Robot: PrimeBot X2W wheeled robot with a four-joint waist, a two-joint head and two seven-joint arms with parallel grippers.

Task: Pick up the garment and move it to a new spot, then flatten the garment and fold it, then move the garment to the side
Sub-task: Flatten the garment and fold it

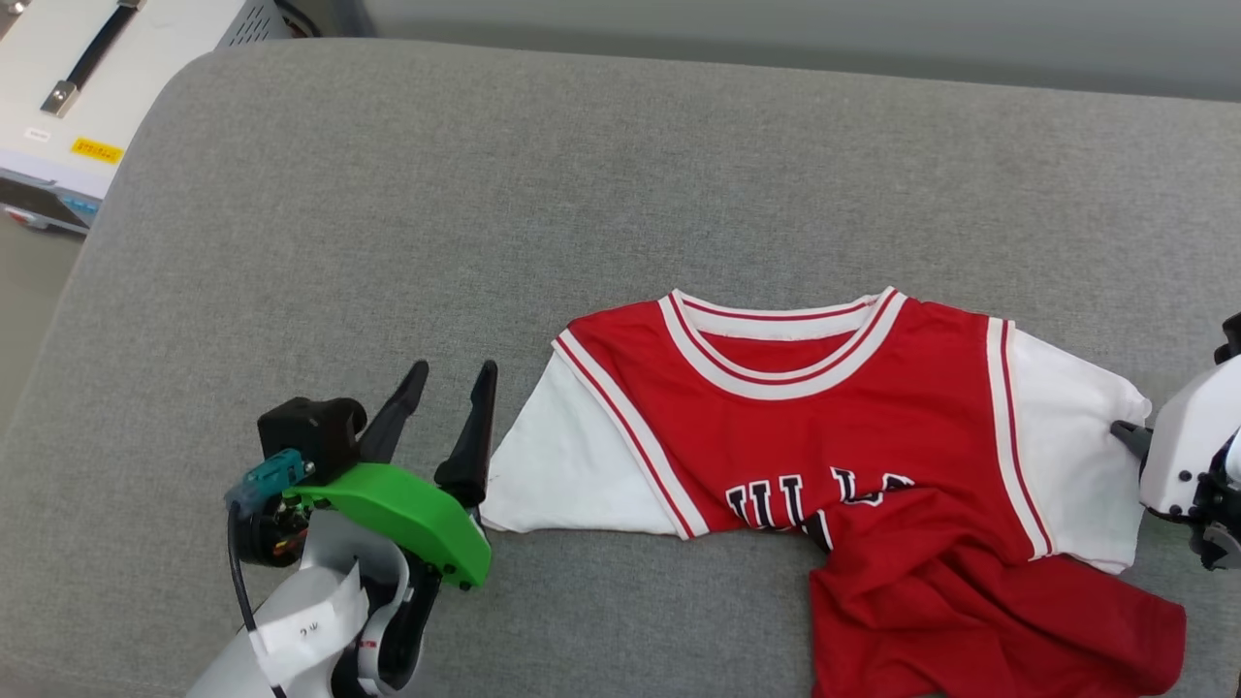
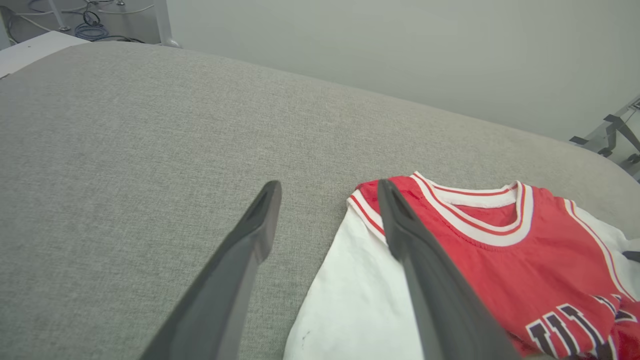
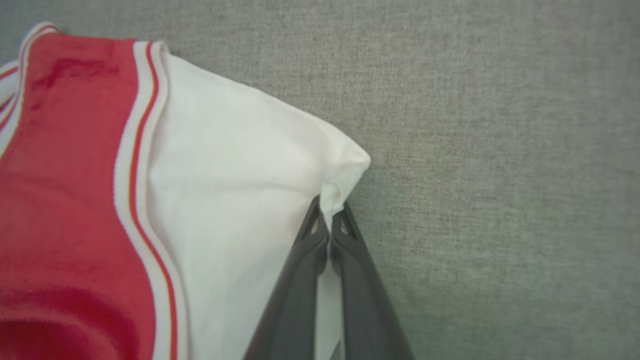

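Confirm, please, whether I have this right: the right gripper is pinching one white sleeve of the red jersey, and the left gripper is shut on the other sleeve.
Not quite: the left gripper is open, not shut on the other sleeve. The left wrist view shows its fingers spread apart at that sleeve's edge. The right gripper does pinch one white sleeve of the red jersey.
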